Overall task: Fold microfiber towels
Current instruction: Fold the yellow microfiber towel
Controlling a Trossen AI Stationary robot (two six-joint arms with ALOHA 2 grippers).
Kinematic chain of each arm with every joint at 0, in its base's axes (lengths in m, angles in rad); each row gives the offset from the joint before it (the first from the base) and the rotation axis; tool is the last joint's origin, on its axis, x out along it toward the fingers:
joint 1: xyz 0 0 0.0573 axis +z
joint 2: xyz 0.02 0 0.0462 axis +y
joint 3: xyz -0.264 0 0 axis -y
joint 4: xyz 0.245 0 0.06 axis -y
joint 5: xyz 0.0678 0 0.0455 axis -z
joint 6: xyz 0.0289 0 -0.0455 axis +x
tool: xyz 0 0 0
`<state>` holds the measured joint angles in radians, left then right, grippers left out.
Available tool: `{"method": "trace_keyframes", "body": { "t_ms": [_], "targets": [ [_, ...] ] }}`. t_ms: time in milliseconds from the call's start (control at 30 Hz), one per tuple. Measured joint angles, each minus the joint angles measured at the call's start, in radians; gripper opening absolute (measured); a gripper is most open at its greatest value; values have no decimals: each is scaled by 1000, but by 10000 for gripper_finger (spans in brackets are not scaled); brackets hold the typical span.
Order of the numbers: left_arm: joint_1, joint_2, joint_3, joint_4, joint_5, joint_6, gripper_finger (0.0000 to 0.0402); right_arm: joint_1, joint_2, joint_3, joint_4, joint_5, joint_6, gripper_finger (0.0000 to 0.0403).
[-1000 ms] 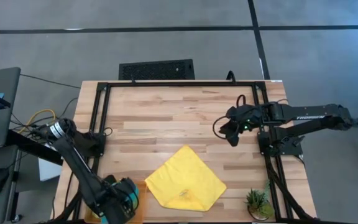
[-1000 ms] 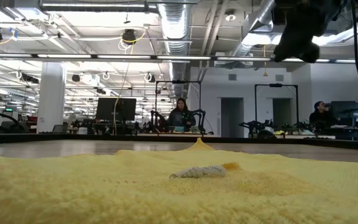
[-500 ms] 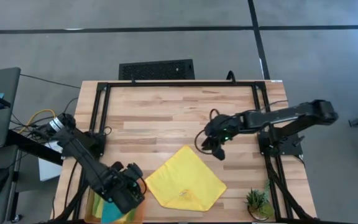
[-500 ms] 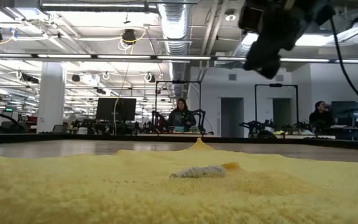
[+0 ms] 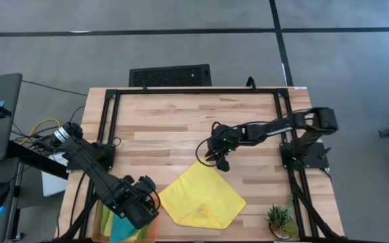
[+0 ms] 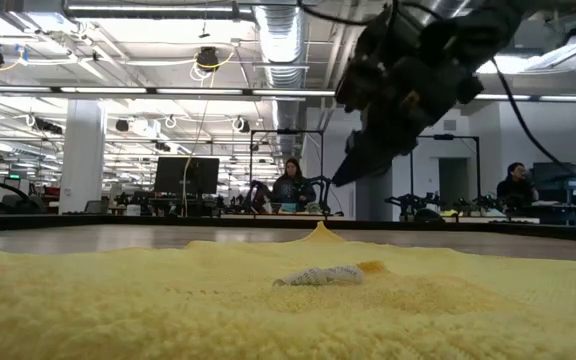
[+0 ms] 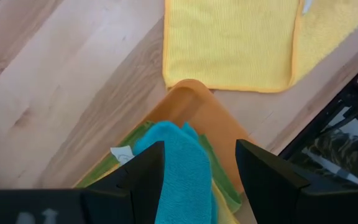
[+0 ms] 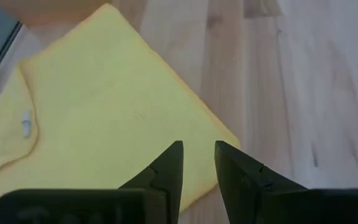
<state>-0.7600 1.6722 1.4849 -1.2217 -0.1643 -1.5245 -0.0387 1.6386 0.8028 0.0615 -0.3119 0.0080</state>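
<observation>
Yellow towel (image 5: 202, 196): spread flat on the wooden table (image 5: 174, 121), turned cornerwise; its far corner lies just below and ahead of the right gripper's jaws; a small white label (image 8: 25, 124) shows near one edge
Right gripper (image 5: 219, 160): hangs above the towel's far corner, fingers (image 8: 166, 168) narrowly parted with bare cloth showing in the gap, holding nothing
Left gripper (image 7: 197, 168): jaws wide and empty, poised over the orange tray (image 7: 194, 102)
Teal towel (image 7: 179, 171): heaped in the tray directly between the left jaws, on top of the lime green towel (image 7: 138, 140) and a further yellow cloth, whose edges show beside it
Risk, missed pinch: the narrow gap of the right jaws leaves little margin; if they come down beside the corner and not astride it, they would probably close on wood or push the cloth into a wrinkle
Risk, dragged sheet: lifting one corner alone may slide the whole yellow towel toward the tray, spoiling the fold line
Risk, stack disturbed: the wide left jaws could gather teal and green cloths together
Potted plant (image 5: 279, 219): near the towel's edge, well apart from both jaws; a sweeping fold might brush it
</observation>
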Motion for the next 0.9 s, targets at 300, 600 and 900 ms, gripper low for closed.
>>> {"method": "trace_keyframes", "body": {
  "t_ms": [300,600,900],
  "targets": [
    [0,0,0,0,0,-21,190,-52,159,1,145,-30,-19,116],
    [1,0,0,0,0,-32,190,-77,201,0,172,-127,-68,116],
    [2,0,0,-1,0,-34,190,-74,234,-2,199,-132,-70,116]
  ]
}}
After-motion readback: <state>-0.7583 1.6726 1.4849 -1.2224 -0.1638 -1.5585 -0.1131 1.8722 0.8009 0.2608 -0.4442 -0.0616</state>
